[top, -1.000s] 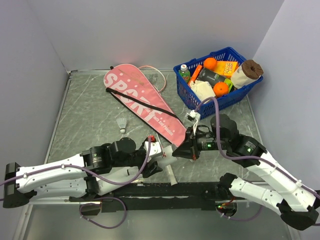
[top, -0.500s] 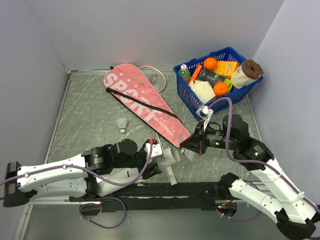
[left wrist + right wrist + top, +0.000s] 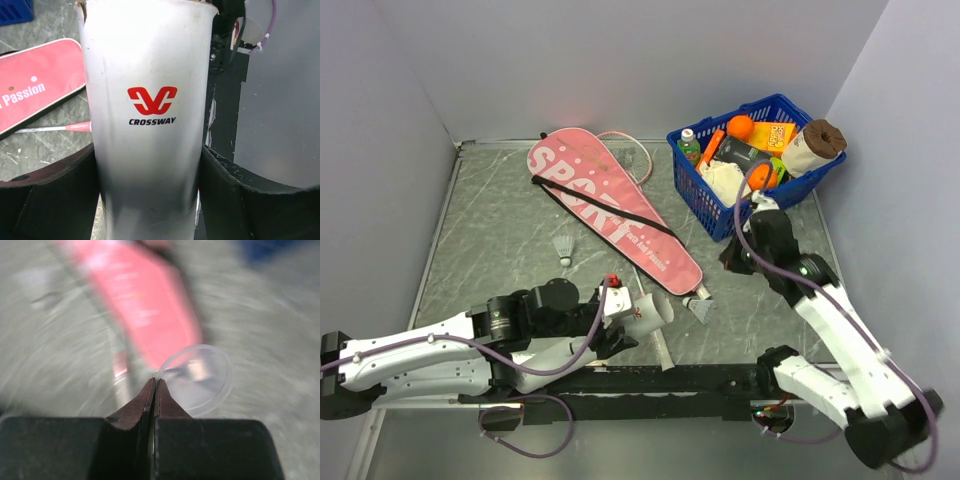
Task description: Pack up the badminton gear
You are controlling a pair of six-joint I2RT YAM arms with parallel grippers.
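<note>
The left claw (image 3: 150,195) grips the long white tube (image 3: 150,75) near the desk's (image 3: 500,240) front edge. The right claw (image 3: 154,383) hangs pinched shut on a clear cap (image 3: 200,382) beside the pink bag's (image 3: 610,215) narrow end.

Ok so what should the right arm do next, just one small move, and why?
Probably set the clear lid down on the table at the right and let it go. Its jaws are shut on the edge of the clear lid, near the pink bag's narrow end. The left gripper holds the white tube, and the shuttlecock lies loose.
</note>
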